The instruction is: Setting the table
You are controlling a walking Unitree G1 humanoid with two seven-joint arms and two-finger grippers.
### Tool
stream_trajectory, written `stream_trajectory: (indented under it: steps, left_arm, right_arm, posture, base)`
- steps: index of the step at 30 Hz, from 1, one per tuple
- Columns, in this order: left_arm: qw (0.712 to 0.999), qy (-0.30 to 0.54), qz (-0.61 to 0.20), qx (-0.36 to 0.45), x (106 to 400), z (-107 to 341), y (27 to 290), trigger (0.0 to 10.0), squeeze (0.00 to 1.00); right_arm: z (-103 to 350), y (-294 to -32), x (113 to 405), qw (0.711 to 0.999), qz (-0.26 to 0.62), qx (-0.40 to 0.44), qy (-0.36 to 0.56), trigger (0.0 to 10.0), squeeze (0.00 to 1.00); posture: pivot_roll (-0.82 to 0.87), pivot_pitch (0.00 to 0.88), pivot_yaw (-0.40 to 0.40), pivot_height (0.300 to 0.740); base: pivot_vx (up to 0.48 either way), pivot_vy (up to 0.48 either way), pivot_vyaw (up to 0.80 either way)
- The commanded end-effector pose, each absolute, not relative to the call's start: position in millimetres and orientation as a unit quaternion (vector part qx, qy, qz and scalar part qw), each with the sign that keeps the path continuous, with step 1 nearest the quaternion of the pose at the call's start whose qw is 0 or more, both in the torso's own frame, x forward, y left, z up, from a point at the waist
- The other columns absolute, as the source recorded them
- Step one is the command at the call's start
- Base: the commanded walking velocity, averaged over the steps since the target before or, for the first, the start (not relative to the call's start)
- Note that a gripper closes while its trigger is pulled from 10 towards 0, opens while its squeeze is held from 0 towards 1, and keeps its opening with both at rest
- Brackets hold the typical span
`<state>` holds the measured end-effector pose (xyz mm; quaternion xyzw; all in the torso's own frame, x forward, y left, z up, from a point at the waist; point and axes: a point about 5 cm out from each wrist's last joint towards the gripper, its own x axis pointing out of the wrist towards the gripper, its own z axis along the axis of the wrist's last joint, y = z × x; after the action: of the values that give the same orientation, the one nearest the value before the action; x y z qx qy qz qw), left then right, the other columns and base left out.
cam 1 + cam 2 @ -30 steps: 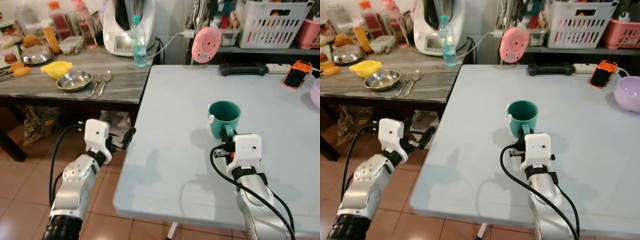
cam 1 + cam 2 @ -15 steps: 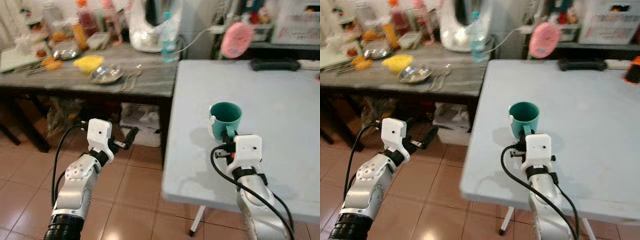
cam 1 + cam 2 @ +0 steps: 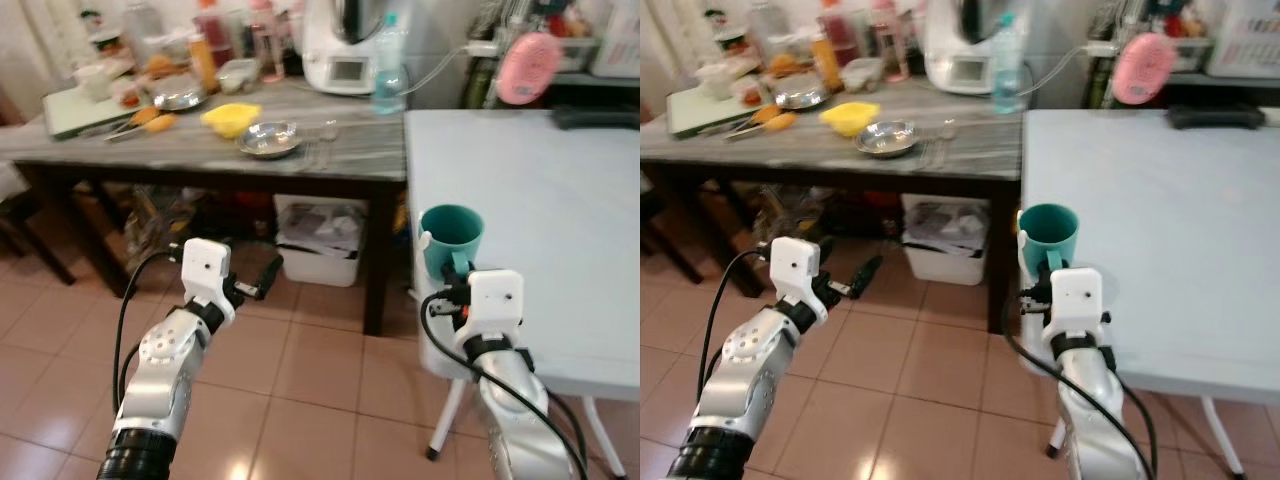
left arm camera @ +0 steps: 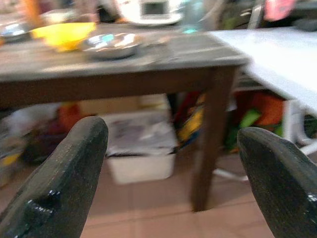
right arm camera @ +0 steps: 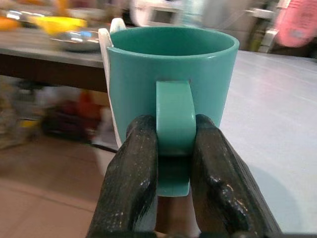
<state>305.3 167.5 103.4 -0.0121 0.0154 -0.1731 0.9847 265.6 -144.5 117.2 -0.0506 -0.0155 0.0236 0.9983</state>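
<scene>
A teal mug (image 3: pixel 450 235) with a white tag on its side hangs over the left edge of the light blue table (image 3: pixel 545 170). My right gripper (image 3: pixel 458 276) is shut on its handle. In the right wrist view both black fingers (image 5: pixel 133 163) pinch the handle of the mug (image 5: pixel 171 59) from either side. My left gripper (image 3: pixel 262 280) is held out over the tiled floor, open and holding nothing. Its fingers (image 4: pixel 64 163) stand wide apart in the left wrist view.
A dark wooden side table (image 3: pixel 190 155) on the left carries a steel bowl (image 3: pixel 268 139), a yellow dish (image 3: pixel 232 117), spoons (image 3: pixel 322 135), a water bottle (image 3: pixel 388 72), a white appliance (image 3: pixel 345 45) and jars. A white bin (image 3: pixel 320 240) sits under it. Open tiled floor (image 3: pixel 300 400) lies below.
The whole view has swung left, so the blue table has slid right and more floor and side table show. The mug stays in my right gripper, now at the table's left edge.
</scene>
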Motion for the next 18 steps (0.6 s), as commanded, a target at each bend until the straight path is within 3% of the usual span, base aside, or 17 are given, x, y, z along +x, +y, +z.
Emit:
stream_trajectory:
  steps: [1,15,18]
  left_arm:
    - [0.984,0.005,-0.175,-0.008,307.9,107.1,162.2,10.0,0.00]
    - [0.986,-0.001,-0.163,-0.020,312.3,106.6,156.8,10.0,0.00]
    - [0.985,-0.011,-0.172,-0.008,311.1,107.5,153.4,10.0,0.00]
  right_arm:
    - [123.3,-151.4,268.0,0.998,0.013,-0.056,-0.029,10.0,0.00]
    - [124.7,-154.9,271.2,0.997,0.005,-0.063,-0.035,10.0,0.00]
    - [124.6,-155.0,271.2,0.997,0.004,-0.064,-0.035,10.0,0.00]
  posture:
    - [-0.07,0.017,0.071,0.740]
    - [-0.07,0.000,0.068,0.740]
    - [-0.08,0.000,0.067,0.740]
  base:
    - [0.000,0.480,0.00]
    - [0.000,0.477,0.00]
    - [0.000,0.000,0.00]
